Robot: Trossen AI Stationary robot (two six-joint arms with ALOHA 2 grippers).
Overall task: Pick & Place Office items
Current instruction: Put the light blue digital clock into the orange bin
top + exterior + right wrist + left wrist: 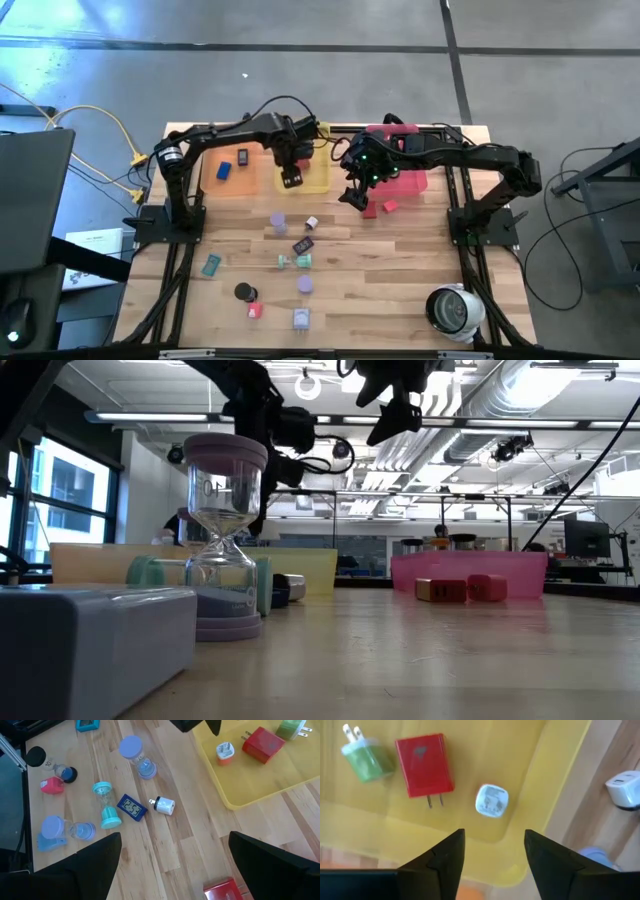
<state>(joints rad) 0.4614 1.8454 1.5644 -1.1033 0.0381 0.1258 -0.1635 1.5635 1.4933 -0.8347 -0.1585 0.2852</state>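
The yellow tray (540, 780) holds a green plug adapter (366, 760), a red one (424, 764) and a small white one (491, 800), the white one standing on end, the others lying flat on its floor. My left gripper (494, 852) hangs open above the tray's near edge (312, 185), pointing down, with nothing between its fingers. My right gripper (175, 865) hangs open over the wood to the right of the yellow tray, above two red pieces (389, 206). More small items lie mid-table: a lavender hourglass (136, 752), a white adapter (164, 805), a blue rectangle (131, 806) and a teal hourglass (105, 805).
An orange tray (228, 168) with two small pieces stands at the back left, a pink tray (405, 180) at the back right. A large white round device (452, 310) sits at the near right corner. A lavender block (90, 640) and an hourglass (225, 540) stand near the front edge.
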